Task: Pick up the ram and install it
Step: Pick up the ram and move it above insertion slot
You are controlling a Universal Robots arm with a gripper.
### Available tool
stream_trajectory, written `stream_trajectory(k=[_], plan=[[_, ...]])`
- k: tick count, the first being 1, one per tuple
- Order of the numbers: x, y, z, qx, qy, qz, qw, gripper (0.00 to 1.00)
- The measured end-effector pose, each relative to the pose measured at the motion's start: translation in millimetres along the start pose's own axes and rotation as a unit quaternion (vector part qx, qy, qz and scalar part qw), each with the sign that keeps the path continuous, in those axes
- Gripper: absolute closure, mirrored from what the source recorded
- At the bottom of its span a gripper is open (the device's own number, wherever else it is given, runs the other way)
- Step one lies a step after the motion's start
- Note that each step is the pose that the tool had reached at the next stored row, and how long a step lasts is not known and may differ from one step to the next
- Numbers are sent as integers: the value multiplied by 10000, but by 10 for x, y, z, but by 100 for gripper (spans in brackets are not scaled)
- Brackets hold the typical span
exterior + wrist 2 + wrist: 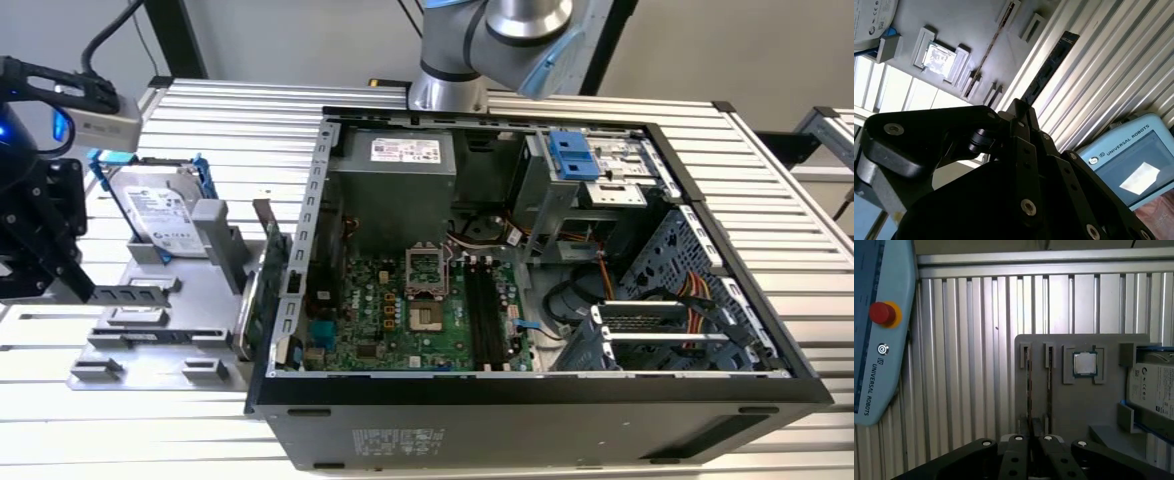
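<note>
Pinching the ram (1050,65), the black gripper (1021,106) has its jaws closed together on the thin, dark, chip-studded stick. The stick juts out past the tool, just over the flat gray fixture plate (1074,405). Beyond the tool a square silvery processor (1085,363) sits in the plate, and a ribbed aluminium table (979,365) spreads alongside.

Drive (158,210) on tray (150,345) beside case (534,425)

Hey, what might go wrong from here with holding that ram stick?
The gripper holds the ram, thin and edge-on, above the grey holder; a slightly off descent might hit its bottom edge. The bare processor chip sits close by and might get knocked.
</note>
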State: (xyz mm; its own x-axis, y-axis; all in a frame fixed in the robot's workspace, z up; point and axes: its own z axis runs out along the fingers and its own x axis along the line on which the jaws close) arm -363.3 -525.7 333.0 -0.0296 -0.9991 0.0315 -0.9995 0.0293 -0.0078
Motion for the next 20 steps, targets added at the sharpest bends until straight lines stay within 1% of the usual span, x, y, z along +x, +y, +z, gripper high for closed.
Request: stream_trajectory(k=[13,20], plan=[[3,0,-94,0,0,0,10000,100],[3,-1,-114,1,0,0,10000,100]])
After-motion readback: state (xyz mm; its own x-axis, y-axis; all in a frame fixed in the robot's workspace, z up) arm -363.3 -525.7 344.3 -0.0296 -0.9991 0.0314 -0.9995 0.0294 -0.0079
